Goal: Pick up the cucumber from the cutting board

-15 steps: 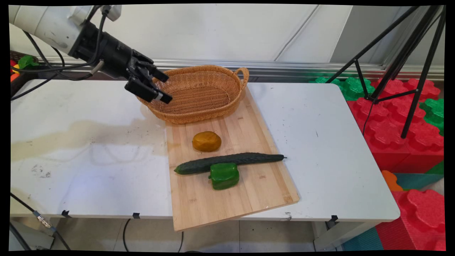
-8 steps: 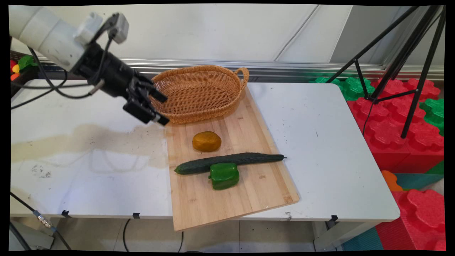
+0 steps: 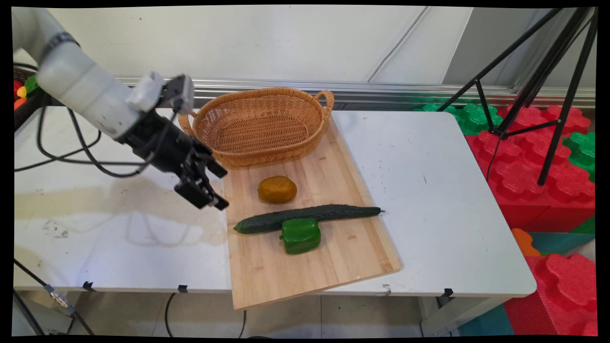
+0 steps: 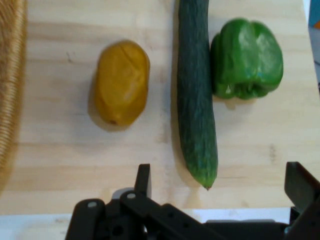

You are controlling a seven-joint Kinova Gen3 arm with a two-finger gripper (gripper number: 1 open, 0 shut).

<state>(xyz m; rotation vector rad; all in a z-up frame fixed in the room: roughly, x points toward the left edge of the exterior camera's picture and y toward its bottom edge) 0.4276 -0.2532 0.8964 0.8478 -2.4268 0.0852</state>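
Over the left edge of the wooden cutting board (image 3: 310, 228), at about 9 o'clock from the yellow-brown potato (image 3: 277, 189): black pincer (image 3: 215, 189) hanging above the seam between board and white table (image 3: 119, 214), fingers spread apart, gripping nothing. Nearest to the potato and to the blunt left tip of the dark green cucumber (image 3: 305, 216), touching neither.

Seen from the hand: pincer (image 4: 220, 187) with one finger (image 4: 143, 180) rising at lower centre and the other at the far right edge, wide gap between them. Cucumber (image 4: 196, 95) running down the middle, its tip ending just above that gap. Potato (image 4: 121, 82) at 10 o'clock from the tip, apart from the cucumber, lying alone on bare board (image 4: 65, 150). Green bell pepper (image 4: 247, 59) at 1 o'clock, pressed against the cucumber's side. Sliver of wicker along the left border.

On the table from above: woven basket (image 3: 262, 125) with two loop handles at 12 o'clock from the potato, sitting on the far end of the board, nothing visible inside. Cucumber lying crosswise at 6 o'clock from the potato, bell pepper (image 3: 300, 235) touching its near side. Board set at a slant, its near corner jutting past the table's front edge. Black tripod (image 3: 543, 76) standing off at 2 o'clock, over red and green foam blocks (image 3: 538, 157) on the floor.
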